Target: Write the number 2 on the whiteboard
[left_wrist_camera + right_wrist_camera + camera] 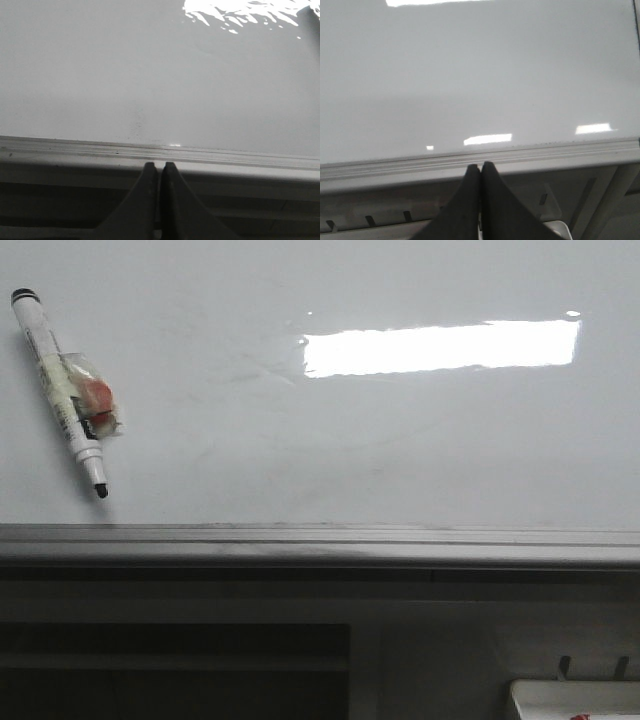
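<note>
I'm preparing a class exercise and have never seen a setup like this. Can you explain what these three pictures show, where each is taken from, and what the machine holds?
A robot with two arms faces a whiteboard. The front picture looks forward from the robot over the board and its grey frame edge. On the board, at the left, lies an uncapped marker with a small clear packet holding red bits against it. Nothing is written yet.

The other two pictures come from cameras on each wrist. The dark pair of fingers in each belongs to the left gripper and the right gripper. Both are closed, empty, just short of the board's edge. A white tray corner shows at the lower right.
</note>
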Tool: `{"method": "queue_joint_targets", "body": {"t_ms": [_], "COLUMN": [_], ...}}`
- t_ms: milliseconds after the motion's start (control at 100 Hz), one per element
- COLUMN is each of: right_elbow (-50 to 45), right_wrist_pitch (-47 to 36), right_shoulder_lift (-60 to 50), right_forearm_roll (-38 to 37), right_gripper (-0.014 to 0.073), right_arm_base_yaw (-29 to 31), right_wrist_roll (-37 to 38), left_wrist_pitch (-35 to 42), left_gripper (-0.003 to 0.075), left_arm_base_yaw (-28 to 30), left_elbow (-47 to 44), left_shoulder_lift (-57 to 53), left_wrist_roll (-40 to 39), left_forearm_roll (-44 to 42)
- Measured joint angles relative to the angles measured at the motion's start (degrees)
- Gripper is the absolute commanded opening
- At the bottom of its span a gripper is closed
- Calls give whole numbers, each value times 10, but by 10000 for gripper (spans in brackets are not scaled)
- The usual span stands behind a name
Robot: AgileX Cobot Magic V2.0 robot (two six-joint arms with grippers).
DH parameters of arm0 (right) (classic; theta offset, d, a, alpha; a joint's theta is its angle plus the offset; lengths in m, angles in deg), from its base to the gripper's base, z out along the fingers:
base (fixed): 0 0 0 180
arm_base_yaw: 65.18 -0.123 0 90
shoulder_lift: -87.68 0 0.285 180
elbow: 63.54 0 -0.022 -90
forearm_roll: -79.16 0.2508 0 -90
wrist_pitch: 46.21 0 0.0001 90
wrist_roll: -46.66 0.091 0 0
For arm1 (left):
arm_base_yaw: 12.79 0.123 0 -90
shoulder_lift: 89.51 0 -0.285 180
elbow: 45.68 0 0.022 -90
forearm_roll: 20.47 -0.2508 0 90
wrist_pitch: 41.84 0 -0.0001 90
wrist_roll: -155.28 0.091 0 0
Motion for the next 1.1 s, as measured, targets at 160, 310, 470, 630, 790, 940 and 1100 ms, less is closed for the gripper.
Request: {"method": "queue_joint_targets", "body": {"t_ms": [160, 310, 470, 630, 790, 940, 1100], "right_elbow": [0, 0, 0, 0, 0, 0, 0], "right_wrist_pitch": [0, 0, 0, 0, 0, 0, -19], "right_shoulder_lift": [0, 0, 0, 0, 0, 0, 0], "right_forearm_roll": [0, 0, 0, 0, 0, 0, 0], "right_gripper": [-71, -71, -71, -71, -71, -71, -71], "right_arm_base_yaw": [0, 0, 0, 0, 0, 0, 0], "right_wrist_roll": [0, 0, 0, 0, 0, 0, 0], "left_wrist_pitch": [0, 0, 0, 0, 0, 0, 7], "left_gripper": [-20, -20, -20, -20, -20, -20, -20], "left_arm_base_yaw": [0, 0, 0, 0, 0, 0, 0], "left_elbow": [0, 0, 0, 0, 0, 0, 0], "left_shoulder_lift": [0, 0, 0, 0, 0, 0, 0], "left_wrist_roll": [0, 0, 0, 0, 0, 0, 0], "left_forearm_roll": [0, 0, 0, 0, 0, 0, 1]}}
